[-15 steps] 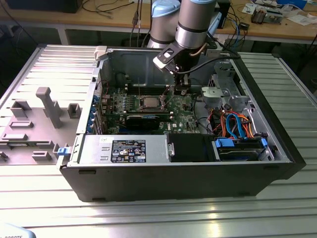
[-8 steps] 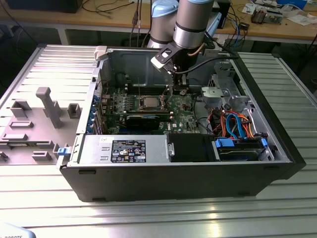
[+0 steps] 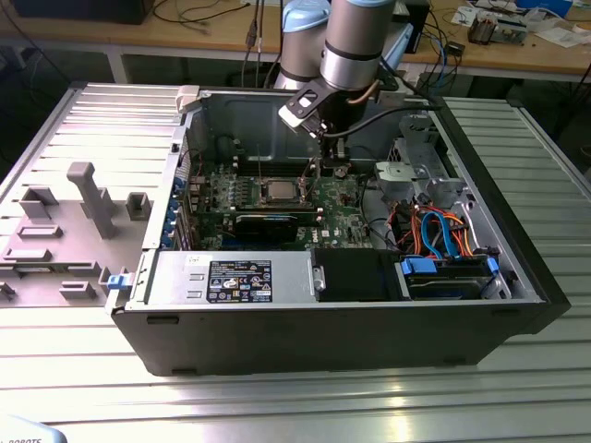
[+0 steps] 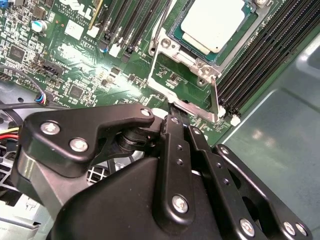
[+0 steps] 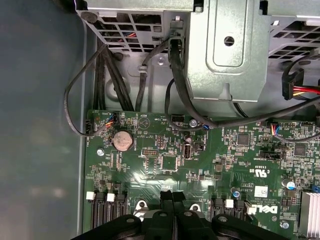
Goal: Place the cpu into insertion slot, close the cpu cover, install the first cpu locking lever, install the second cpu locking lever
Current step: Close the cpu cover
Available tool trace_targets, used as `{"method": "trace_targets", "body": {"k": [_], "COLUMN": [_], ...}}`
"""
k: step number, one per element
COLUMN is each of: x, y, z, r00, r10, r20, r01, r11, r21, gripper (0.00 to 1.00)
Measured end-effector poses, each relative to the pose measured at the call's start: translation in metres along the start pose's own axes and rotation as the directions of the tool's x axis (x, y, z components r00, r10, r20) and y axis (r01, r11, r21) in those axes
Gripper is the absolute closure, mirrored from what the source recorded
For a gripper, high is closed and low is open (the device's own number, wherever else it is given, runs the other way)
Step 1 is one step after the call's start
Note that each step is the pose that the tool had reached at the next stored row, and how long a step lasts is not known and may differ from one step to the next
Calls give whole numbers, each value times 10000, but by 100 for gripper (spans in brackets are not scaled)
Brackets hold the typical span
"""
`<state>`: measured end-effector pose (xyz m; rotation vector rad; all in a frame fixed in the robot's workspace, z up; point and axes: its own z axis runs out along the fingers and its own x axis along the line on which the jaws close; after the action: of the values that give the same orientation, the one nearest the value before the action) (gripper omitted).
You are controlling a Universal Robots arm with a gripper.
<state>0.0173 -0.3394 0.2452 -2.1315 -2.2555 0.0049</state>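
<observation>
White print dots the green board (image 5: pixel 210 167), and a black label (image 3: pixel 238 280) sits inside the open computer case (image 3: pixel 323 341), which stands on a ribbed metal surface (image 3: pixel 277 406). The cpu (image 4: pixel 212 22), a dull silver square, lies in the insertion slot (image 4: pixel 176 39) between long black memory slots (image 4: pixel 260 55). The cpu cover (image 4: pixel 186 106), a thin silver frame, is swung up off it, its free edge just beside the claw (image 4: pixel 172 117), whose black fingers are pressed together with nothing seen between them.

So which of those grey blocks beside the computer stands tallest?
The T-topped grey post, at the exterior view's left of the computer case; the blocks around it sit much lower.
</observation>
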Motion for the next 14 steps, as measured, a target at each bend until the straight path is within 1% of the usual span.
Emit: {"method": "trace_targets", "body": {"k": [14], "x": [2], "y": [-28], "z": [1], "r00": [10000], "r10": [0], "r20": [0], "r01": [0], "r11": [10000], "r21": [0], "gripper": [89]}}
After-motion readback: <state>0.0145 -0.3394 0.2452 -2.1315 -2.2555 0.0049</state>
